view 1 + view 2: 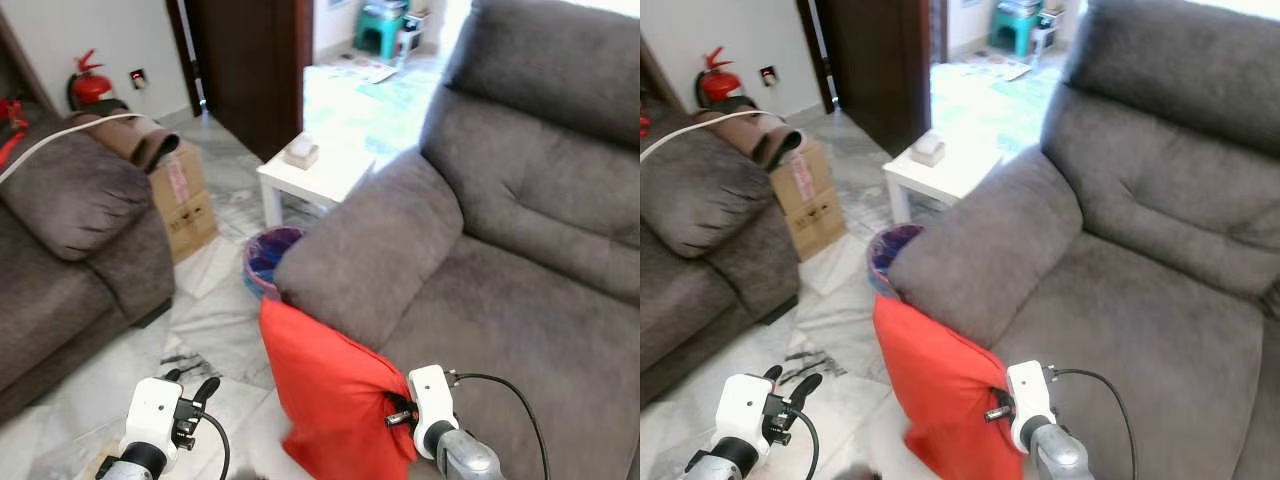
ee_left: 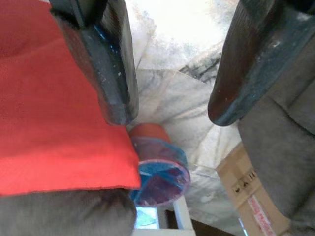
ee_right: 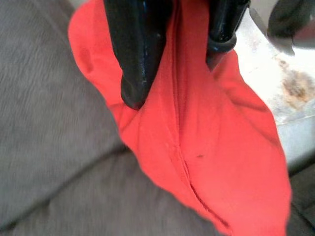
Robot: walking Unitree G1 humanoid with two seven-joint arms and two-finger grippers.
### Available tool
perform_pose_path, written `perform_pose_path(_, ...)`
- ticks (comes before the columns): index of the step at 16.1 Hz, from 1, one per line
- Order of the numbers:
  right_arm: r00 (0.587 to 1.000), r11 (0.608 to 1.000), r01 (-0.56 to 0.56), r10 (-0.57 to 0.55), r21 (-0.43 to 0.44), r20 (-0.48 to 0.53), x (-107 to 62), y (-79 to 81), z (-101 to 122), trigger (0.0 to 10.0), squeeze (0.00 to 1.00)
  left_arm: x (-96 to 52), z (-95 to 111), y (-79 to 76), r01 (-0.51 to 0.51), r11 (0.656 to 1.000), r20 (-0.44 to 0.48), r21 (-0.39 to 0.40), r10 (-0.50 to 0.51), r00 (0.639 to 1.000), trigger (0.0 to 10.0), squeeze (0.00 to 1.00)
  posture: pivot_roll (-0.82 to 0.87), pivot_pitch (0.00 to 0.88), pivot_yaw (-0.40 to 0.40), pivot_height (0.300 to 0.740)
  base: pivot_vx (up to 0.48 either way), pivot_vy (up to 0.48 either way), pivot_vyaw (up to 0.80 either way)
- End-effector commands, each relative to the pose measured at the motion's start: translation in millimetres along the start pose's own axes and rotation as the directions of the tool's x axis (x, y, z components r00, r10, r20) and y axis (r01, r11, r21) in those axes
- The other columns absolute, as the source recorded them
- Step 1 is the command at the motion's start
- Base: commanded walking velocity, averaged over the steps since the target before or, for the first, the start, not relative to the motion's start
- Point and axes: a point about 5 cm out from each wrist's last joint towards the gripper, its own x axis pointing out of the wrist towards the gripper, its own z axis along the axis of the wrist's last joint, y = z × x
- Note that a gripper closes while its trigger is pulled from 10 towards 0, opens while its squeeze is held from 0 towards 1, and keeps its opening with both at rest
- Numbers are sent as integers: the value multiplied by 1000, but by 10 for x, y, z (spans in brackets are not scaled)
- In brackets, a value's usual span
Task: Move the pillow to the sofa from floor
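The red pillow point(image 1: 332, 388) hangs upright against the front of the grey sofa's armrest point(image 1: 372, 248), its lower edge near the marble floor. My right gripper point(image 1: 394, 413) is at the pillow's right edge, over the sofa seat point(image 1: 520, 330). In the right wrist view the right gripper point(image 3: 179, 73) is shut on a fold of the red pillow point(image 3: 216, 147). My left gripper point(image 1: 196, 394) hovers low over the floor to the left of the pillow. It is open with nothing between its fingers point(image 2: 115, 73), and the pillow point(image 2: 54, 123) lies beside one of them.
A blue-purple waste bin point(image 1: 266, 256) stands just behind the pillow, beside the armrest. A white side table point(image 1: 318, 172) is farther back. A cardboard box point(image 1: 186, 202) and a second grey sofa point(image 1: 70, 230) are on the left. A fire extinguisher point(image 1: 90, 86) stands by the wall.
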Motion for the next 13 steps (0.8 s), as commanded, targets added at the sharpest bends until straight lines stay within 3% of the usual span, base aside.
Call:
perform_pose_path(1, 995, 1000, 23, -25, 20, 94, 31, -62, 208, 10000, 0, -20, -8, 35, -9, 1000, -13, 1, 9, 1000, 10000, 0, 239, 103, -18, 740, 0, 0, 0)
perform_pose_path(6, 993, 1000, -11, 9, 13, 120, 37, -78, 280, 10000, 0, -4, 4, 28, 19, 1000, -12, 0, -19, 1000, 10000, 0, 239, 99, -12, 740, 0, 0, 0)
perform_pose_path(8, 986, 994, -109, 106, 14, 129, 45, 3, 288, 10000, 0, -38, -31, -37, 149, 988, -58, -25, -151, 987, 10000, 0, 241, 99, -10, 740, 0, 0, 0)
perform_pose_path(9, 958, 960, -267, 274, -88, 82, 35, 125, 252, 10000, 0, -119, -63, -105, 333, 942, -122, -41, -335, 934, 10000, 0, 248, 98, -7, 740, 0, 0, 0)
perform_pose_path(11, 905, 888, -418, 426, -194, 2, -14, 159, 215, 10000, 0, -181, -35, 10, 426, 904, -178, 33, -414, 893, 10000, 0, 252, 93, -2, 740, 0, 0, 0)
perform_pose_path(13, 874, 842, -481, 483, -245, -59, -59, 74, 230, 10000, 0, -199, 7, 153, 473, 880, -218, 47, -453, 865, 10000, 0, 250, 87, 1, 740, 0, 0, 0)
